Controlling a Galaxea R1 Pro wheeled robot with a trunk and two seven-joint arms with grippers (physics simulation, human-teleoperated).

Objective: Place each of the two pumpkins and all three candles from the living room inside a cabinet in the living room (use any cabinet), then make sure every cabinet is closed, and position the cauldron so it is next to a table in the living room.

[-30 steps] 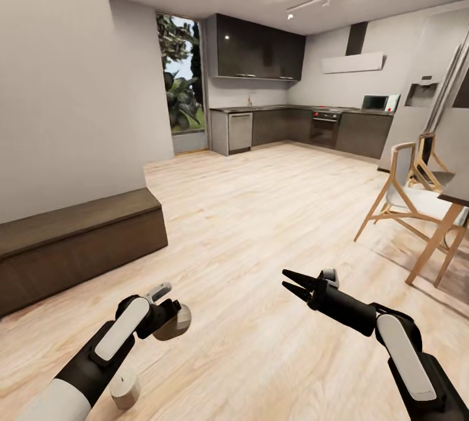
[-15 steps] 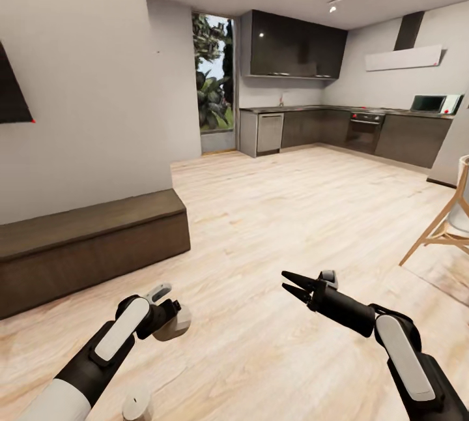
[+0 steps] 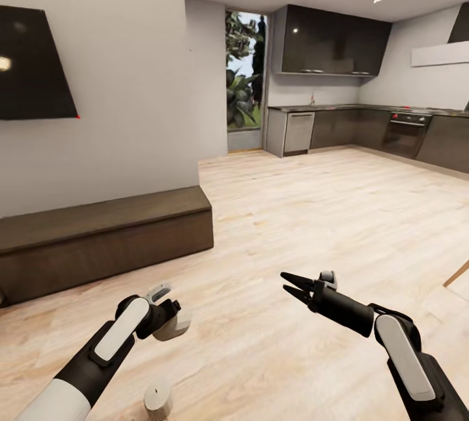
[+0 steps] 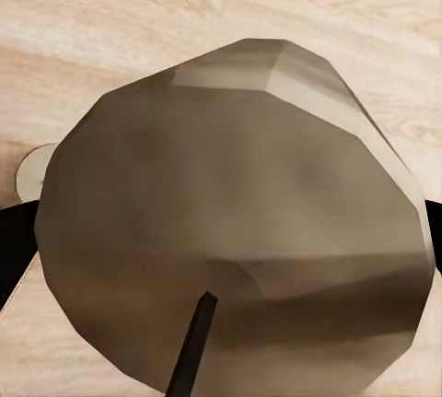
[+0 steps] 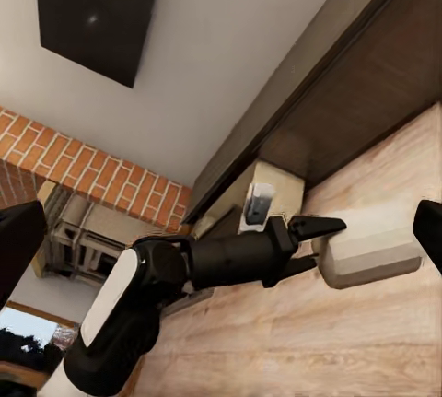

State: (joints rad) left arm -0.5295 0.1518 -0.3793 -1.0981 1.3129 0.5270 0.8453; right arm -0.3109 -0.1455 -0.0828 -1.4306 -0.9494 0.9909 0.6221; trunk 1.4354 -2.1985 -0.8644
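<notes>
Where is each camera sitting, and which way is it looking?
Head view: up on the robot's head, looking forward and down over the floor at the cabinet; both arms show.
Left wrist view: near the left gripper, looking onto the candle it holds.
Right wrist view: near the right gripper, looking across at the left arm.
Shared: all three show the held candle.

Left arm reaches forward low, forearm angled up toward centre. Left tool [image 3: 170, 318] is clamped on a candle [image 3: 174, 324], fingers on either side of its body; same grip visible from the right wrist camera [image 5: 324, 242]. Right arm extends forward and inward, elbow bent. Right tool [image 3: 292, 284] is empty, black fingers [image 3: 296, 278] slightly parted, pointing left.
</notes>
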